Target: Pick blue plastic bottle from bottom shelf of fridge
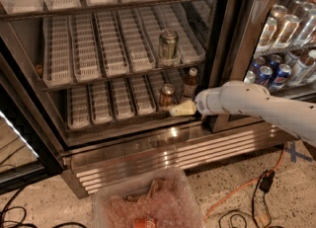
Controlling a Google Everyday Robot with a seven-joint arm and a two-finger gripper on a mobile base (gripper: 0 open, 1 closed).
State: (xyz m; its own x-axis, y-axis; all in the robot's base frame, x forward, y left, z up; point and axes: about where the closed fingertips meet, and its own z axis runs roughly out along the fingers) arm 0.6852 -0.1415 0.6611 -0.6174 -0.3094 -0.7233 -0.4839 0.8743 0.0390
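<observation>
gripper [181,109]: at front edge of bottom shelf [106,104], just before copper can [167,95]
blue plastic bottle [190,84]: upright, just right of copper can
</observation>
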